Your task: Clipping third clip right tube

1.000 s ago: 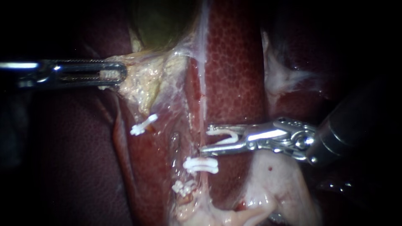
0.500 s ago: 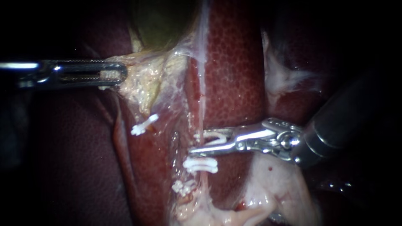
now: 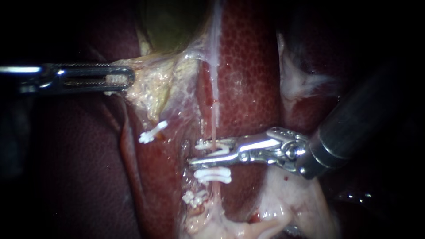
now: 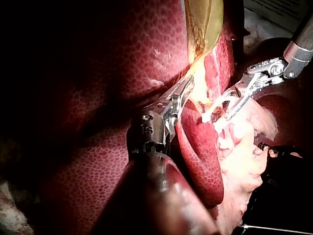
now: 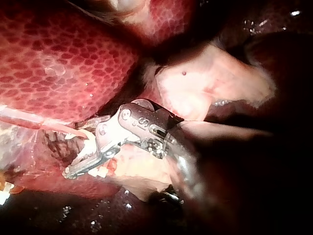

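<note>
Reaching in from the right, my right instrument point(image 3: 195, 152) has its hand spread wide, the two jaws well apart and carrying an open clip point(image 3: 215, 147) of white plastic that touches both of them. The right tube point(image 3: 215, 124), a thin pink strand running down over the liver point(image 3: 248, 66), passes between the legs of that clip, so the hand straddles the tube from the side. Just below it two closed clips point(image 3: 212, 175) already sit across the same tube, and a lower clip point(image 3: 195, 198) lies beneath those, near pale fatty tissue. Another white clip, the left clip point(image 3: 152, 132), sits apart on the tissue to the left. My left instrument point(image 3: 119, 79) comes in level from the left, and its hand is closed on yellowish tissue point(image 3: 152, 84) just below the green gallbladder point(image 3: 172, 22), holding it taut. In the left wrist view the left instrument point(image 4: 178, 100) grips that tissue at the narrow end of the gallbladder, with the right instrument point(image 4: 222, 110) beside it. The right wrist view shows the right instrument point(image 5: 78, 159) spread, with white plastic between its jaws.
</note>
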`<state>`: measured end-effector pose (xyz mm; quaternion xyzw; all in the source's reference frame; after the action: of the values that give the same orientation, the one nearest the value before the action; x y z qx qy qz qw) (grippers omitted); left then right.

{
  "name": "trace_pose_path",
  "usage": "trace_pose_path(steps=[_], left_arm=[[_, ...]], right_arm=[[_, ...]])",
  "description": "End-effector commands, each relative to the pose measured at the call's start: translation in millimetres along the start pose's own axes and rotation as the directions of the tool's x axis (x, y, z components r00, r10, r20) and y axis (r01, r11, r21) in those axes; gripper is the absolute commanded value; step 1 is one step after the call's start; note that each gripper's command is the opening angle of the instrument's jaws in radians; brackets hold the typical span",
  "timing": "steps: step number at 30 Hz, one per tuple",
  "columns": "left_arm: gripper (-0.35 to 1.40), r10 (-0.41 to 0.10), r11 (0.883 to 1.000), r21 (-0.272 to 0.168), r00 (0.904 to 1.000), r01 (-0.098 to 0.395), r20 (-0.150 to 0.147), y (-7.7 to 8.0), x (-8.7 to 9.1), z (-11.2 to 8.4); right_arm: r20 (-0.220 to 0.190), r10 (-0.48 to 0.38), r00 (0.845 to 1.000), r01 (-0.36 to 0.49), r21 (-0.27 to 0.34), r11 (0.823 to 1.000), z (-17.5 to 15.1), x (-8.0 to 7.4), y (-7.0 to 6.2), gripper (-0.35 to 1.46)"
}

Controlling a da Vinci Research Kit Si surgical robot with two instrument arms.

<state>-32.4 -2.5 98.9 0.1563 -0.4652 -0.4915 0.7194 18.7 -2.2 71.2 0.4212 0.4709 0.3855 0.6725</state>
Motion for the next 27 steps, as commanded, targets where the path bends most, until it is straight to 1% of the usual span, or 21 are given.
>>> trace_pose_path(steps=[1, 9, 16, 19, 20, 21, 22, 24, 27], left_arm=[[-0.08, 0.000, 1.000, 0.000, 1.0000, 0.000, 0.000, 0.0, 0.0, 0.0], [-0.08, 0.000, 1.000, 0.000, 1.0000, 0.000, 0.000, 0.0, 0.0, 0.0], [-0.08, 0.000, 1.000, 0.000, 1.0000, 0.000, 0.000, 0.0, 0.0, 0.0], [-0.08, 0.000, 1.000, 0.000, 1.0000, 0.000, 0.000, 0.0, 0.0, 0.0], [-0.08, 0.000, 1.000, 0.000, 1.0000, 0.000, 0.000, 0.0, 0.0, 0.0], [-0.08, 0.000, 1.000, 0.000, 1.0000, 0.000, 0.000, 0.0, 0.0, 0.0], [-0.08, 0.000, 1.000, 0.000, 1.0000, 0.000, 0.000, 0.0, 0.0, 0.0], [-0.08, 0.000, 1.000, 0.000, 1.0000, 0.000, 0.000, 0.0, 0.0, 0.0], [-0.08, 0.000, 1.000, 0.000, 1.0000, 0.000, 0.000, 0.0, 0.0, 0.0]], right_arm=[[0.000, -0.001, 1.000, 0.001, -0.001, 1.000, 0.0, 0.0, 0.0, 0.53], [-0.001, 0.045, 0.999, -0.045, -0.001, 0.999, 0.0, -0.2, 0.1, 0.42], [0.000, 0.051, 0.999, -0.051, 0.000, 0.999, -0.2, -0.3, 0.1, 0.20], [0.008, 0.057, 0.998, -0.057, 0.010, 0.998, -0.3, -0.3, 0.1, 0.07], [0.014, 0.057, 0.998, -0.058, 0.018, 0.998, -0.4, -0.3, 0.1, -0.01], [0.021, 0.063, 0.998, -0.063, 0.026, 0.998, -0.5, -0.3, 0.1, -0.15], [0.024, 0.063, 0.998, -0.063, 0.030, 0.998, -0.5, -0.3, 0.1, -0.24], [0.027, 0.061, 0.998, -0.062, 0.033, 0.997, -0.7, -0.2, 0.1, -0.35], [0.027, 0.061, 0.998, -0.062, 0.038, 0.997, -0.9, -0.3, 0.0, -0.35]])
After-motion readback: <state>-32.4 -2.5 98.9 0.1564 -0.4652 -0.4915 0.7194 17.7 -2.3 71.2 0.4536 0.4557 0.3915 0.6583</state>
